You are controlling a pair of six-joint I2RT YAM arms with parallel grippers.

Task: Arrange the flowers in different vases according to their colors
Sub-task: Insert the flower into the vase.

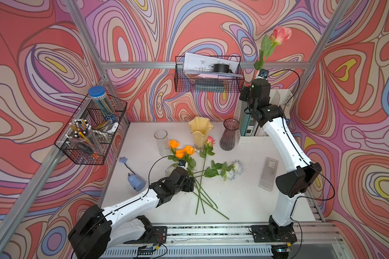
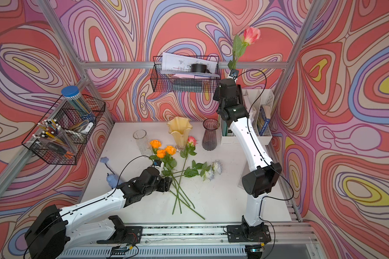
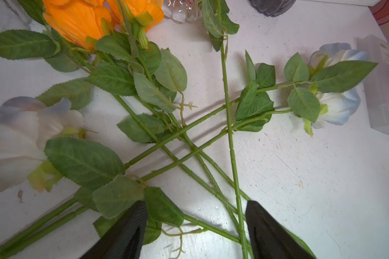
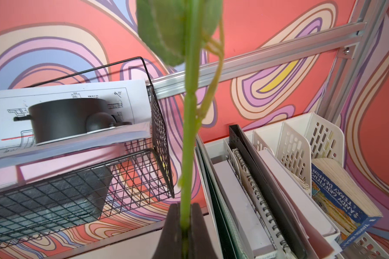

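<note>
Right wrist view: pinches the pink rose (image 4: 190,125) by its stem in the right gripper (image 4: 184,209), high over the far right corner of the table (image 1: 245,201), likely to lower it into one of the vases (image 1: 229,134); holds the left gripper (image 3: 195,203) spread over crossed flowers (image 3: 180,134) mid-table

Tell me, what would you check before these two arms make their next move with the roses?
1. Right hand shut on the stem of the raised pink rose: ok.
2. Left hand open over the pile: ok.
3. Only one stem between the left hand's fingers: not ok; several crossed stems lie there.
4. Clear cylinder, yellow vase and purple vase upright and empty: ok.
5. Colours separated: not ok; orange roses, white roses and the second pink rose lie tangled on the table.
6. Length of stem below the right hand: cannot tell.
</note>
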